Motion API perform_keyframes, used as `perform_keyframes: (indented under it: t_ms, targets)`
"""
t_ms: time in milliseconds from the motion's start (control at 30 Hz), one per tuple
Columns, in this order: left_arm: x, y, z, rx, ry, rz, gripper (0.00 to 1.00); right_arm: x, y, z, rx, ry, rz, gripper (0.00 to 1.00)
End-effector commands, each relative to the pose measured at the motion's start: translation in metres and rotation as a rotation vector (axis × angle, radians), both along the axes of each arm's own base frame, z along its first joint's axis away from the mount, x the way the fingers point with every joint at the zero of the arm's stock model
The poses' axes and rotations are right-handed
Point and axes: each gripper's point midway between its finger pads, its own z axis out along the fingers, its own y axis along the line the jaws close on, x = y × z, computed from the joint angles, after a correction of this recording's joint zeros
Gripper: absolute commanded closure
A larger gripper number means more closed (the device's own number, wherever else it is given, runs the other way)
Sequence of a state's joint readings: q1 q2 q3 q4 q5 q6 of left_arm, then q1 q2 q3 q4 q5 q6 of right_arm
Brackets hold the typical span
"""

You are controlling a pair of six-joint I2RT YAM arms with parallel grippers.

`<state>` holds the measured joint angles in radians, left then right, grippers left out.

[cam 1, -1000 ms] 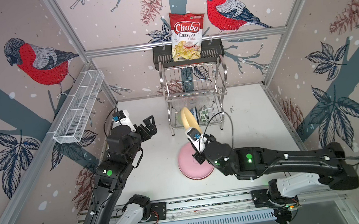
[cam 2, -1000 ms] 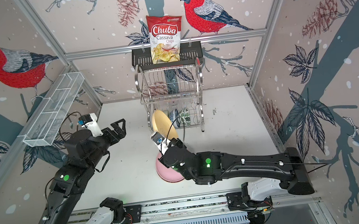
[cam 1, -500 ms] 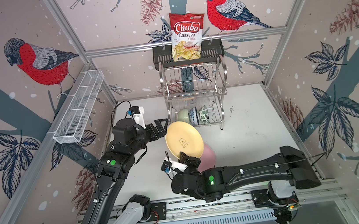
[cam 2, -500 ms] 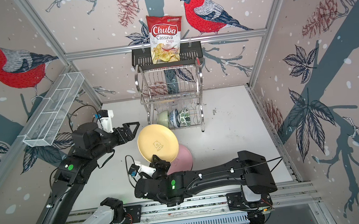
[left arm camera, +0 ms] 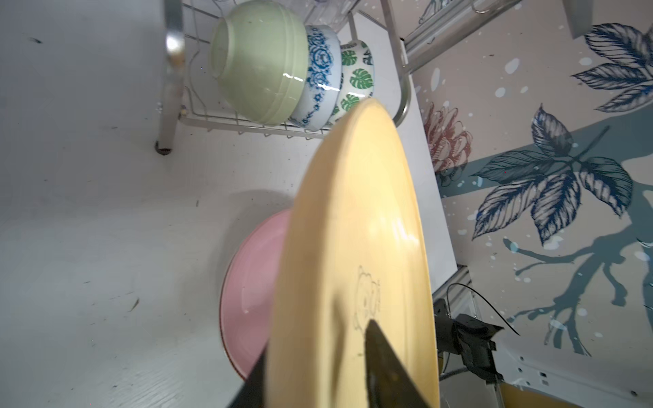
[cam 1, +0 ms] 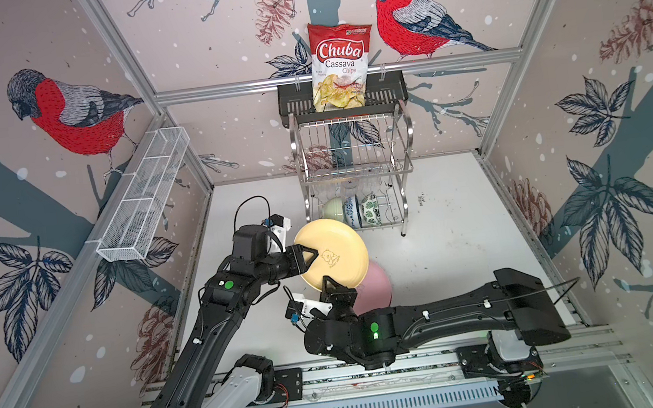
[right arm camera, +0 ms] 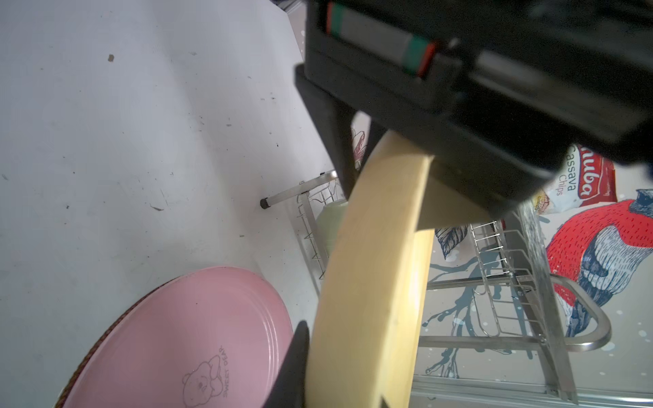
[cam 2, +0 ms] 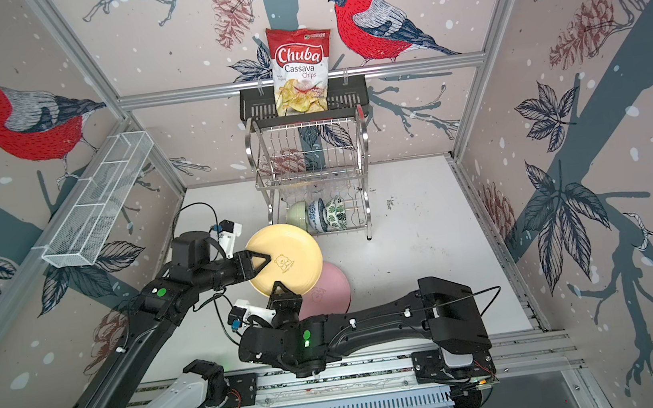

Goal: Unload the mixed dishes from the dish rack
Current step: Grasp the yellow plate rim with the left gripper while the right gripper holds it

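The cream-yellow plate point(cam 1: 335, 260) point(cam 2: 288, 266) hangs tilted over the pink plate point(cam 1: 379, 295) point(cam 2: 329, 294), which lies flat on the white table. My left gripper point(cam 1: 308, 257) point(left arm camera: 318, 353) is just closing on the yellow plate's left rim, one finger on each face. At the near rim my right gripper point(cam 1: 332, 286) point(right arm camera: 342, 364) is shut on the same plate point(right arm camera: 371, 282). Behind stands the dish rack point(cam 1: 354, 172) with its upper tier empty of plates. On the lower tier lean a pale green bowl point(left arm camera: 258, 63), a blue-white bowl point(left arm camera: 321, 77) and a leaf-print bowl point(left arm camera: 357, 81).
A bag of cassava chips point(cam 1: 338, 65) stands in a black shelf basket point(cam 1: 292, 104) on the back wall, just above the rack. A long white mesh tray point(cam 1: 144, 200) hangs on the left wall. Bare white table point(cam 1: 459, 248) lies right of the plates.
My right arm has carried the yellow plate out of the rack to above the pink plate. The left arm moved in from the left and is just closing on the plate's rim.
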<state>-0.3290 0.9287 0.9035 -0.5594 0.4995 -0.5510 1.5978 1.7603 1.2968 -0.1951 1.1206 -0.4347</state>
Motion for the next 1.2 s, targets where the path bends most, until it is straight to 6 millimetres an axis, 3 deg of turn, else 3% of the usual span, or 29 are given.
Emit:
perform_keyframes:
  t_ms: [0, 67, 200, 400, 533, 700, 833, 1000, 1167]
  targets:
    - [0.004, -0.009, 0.013, -0.045, -0.057, -0.046, 0.84, 0.004, 0.009, 0.017, 0.110, -0.011, -0.023, 1.00]
    - [0.005, -0.010, 0.016, -0.055, -0.067, -0.048, 0.92, 0.009, 0.009, 0.017, 0.123, -0.007, -0.036, 0.96]
    - [0.003, -0.012, 0.016, -0.071, -0.071, -0.056, 1.00, 0.014, 0.011, 0.021, 0.175, 0.033, -0.034, 0.78]
    - [0.000, -0.012, 0.018, -0.087, -0.087, -0.054, 1.00, 0.017, 0.019, 0.026, 0.289, 0.161, 0.009, 0.50]
    - [0.002, -0.009, 0.017, -0.078, -0.093, -0.041, 1.00, 0.002, 0.037, 0.027, 0.398, 0.349, 0.112, 0.37]
    - [0.005, -0.009, 0.018, -0.076, -0.096, -0.031, 1.00, -0.025, 0.058, 0.037, 0.589, 0.700, 0.295, 0.34]
    - [0.008, -0.006, 0.017, -0.064, -0.101, -0.015, 1.00, -0.038, 0.059, 0.053, 0.725, 0.944, 0.416, 0.34]
    - [0.012, -0.004, 0.018, -0.060, -0.111, 0.001, 1.00, -0.029, 0.035, 0.086, 0.877, 1.048, 0.489, 0.34]
    - [0.017, -0.001, 0.021, -0.068, -0.123, 0.024, 1.00, 0.003, -0.008, 0.115, 1.030, 1.017, 0.449, 0.34]
